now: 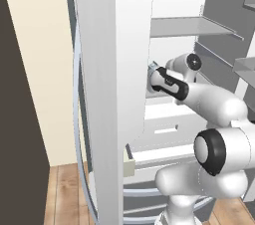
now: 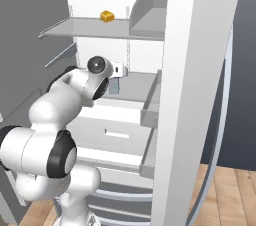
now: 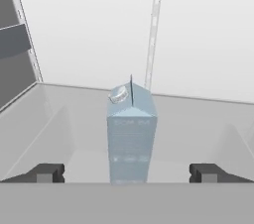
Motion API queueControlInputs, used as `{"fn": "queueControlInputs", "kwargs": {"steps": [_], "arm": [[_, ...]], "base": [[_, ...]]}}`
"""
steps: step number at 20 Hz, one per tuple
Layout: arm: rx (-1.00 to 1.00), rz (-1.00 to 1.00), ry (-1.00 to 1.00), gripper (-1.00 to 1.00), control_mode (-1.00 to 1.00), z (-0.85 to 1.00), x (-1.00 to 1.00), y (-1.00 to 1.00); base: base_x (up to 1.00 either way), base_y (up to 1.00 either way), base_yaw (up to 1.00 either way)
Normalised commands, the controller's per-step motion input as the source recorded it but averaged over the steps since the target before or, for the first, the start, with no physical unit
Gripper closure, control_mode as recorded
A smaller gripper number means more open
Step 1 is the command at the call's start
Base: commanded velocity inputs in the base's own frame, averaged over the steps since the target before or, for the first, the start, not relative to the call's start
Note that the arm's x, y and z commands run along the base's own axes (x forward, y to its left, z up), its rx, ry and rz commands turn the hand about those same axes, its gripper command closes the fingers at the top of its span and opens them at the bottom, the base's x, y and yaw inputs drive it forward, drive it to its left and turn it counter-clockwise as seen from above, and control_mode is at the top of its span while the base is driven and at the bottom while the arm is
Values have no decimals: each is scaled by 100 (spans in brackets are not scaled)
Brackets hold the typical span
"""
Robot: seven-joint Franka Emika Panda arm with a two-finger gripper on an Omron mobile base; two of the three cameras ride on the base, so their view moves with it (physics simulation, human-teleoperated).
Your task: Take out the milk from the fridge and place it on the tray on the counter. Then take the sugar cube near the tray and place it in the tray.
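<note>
The milk (image 3: 131,136) stands upright on a grey shelf inside the fridge (image 2: 200,95), long axis vertical, gabled ridge running front to back with the little round cap on the left slope. The claw (image 3: 127,173) is spread wide, fingertips apart on either side of the carton and not touching it. It's probably light but crushable cardboard with slick flat sides, so I'd pinch the mid-body, not the gable.

A small orange-yellow block (image 2: 106,16) sits on a grey shelf at the 12 o'clock area of the right base view, beside a curved grey divider at its 3 o'clock. Wooden plank flooring (image 1: 64,194) lies at 7 o'clock in the left base view, below a cream wall (image 1: 45,69) and a dark brown panel (image 1: 17,109) at 9 o'clock.
</note>
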Motion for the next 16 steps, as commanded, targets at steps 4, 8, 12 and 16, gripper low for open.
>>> {"fn": "queueControlInputs", "kwargs": {"steps": [4, 8, 12, 16], "arm": [[0, 0, -1, -100, -100, -26, 7, 0], [0, 0, 0, -100, -100, -23, 23, 0], [0, 0, 0, -100, -100, -6, 31, 0], [0, 0, 0, -100, -100, -9, 19, 0]], "base": [[0, 0, 0], [0, 0, 0], [0, 0, 0], [0, 0, 0]]}}
